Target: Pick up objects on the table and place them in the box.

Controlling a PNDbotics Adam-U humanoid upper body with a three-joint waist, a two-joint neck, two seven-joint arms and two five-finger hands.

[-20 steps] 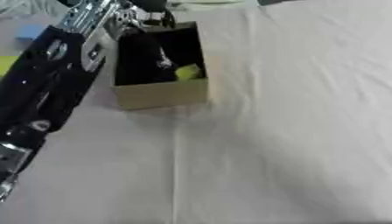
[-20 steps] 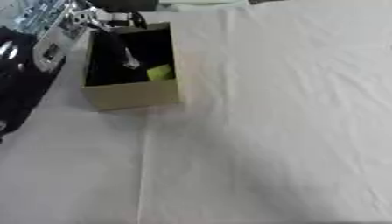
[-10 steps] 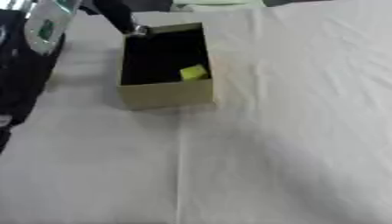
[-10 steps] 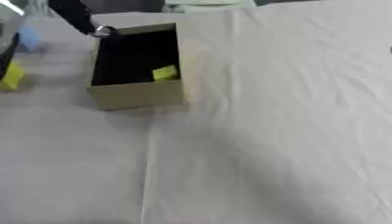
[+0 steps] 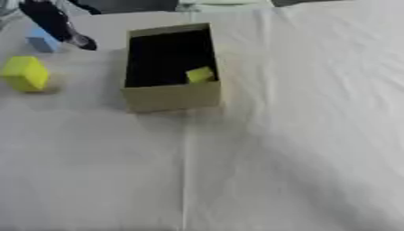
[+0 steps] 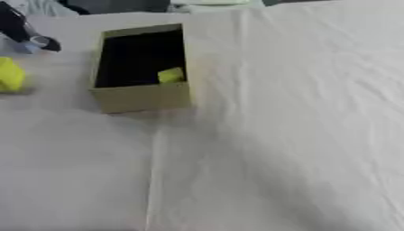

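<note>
Box (image 5: pixel 170 94) holds yellow piece (image 5: pixel 199 74); left hand (image 5: pixel 55 22) at 10 o'clock, finger state unclear. Risk: sleeve knocks yellow block (image 5: pixel 25 73) or blue block (image 5: pixel 41 41) away.

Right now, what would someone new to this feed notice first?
The open cardboard box left of centre on the white cloth, its inside dark, with a small yellow piece in its near right corner. Left of it a yellow block sits on the cloth, a blue block lies beyond that, and the left hand reaches in at the top left corner.
</note>
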